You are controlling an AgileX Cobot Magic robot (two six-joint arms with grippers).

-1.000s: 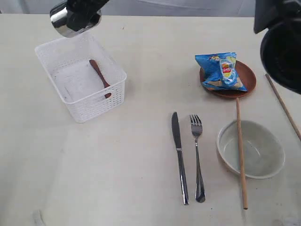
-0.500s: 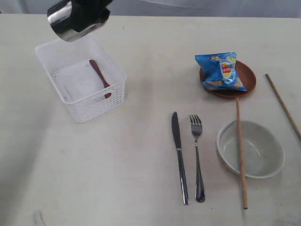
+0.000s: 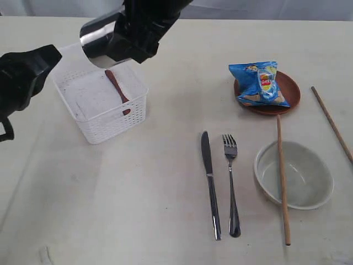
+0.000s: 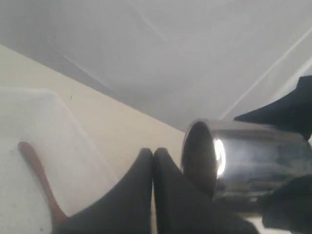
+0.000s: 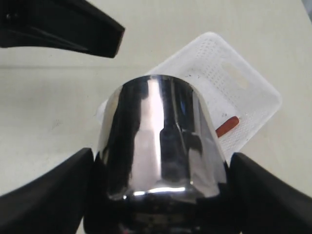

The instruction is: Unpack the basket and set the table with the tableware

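right hand [image 5: 161, 170]: wide, clamps steel cup [image 5: 158, 122] | left hand [image 4: 153, 163]: closed

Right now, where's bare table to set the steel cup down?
Widest bare patch for the steel cup: between the basket and the knife, and all below the basket in the exterior view. Also free: between basket and plate. Crowded: right side, where fork, bowl, plate and chopsticks sit close.

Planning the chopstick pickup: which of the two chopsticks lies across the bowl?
The chopstick nearer the fork: it crosses the pale bowl, resting on its rim. The other chopstick lies flat on the table farther right, apart from the bowl.
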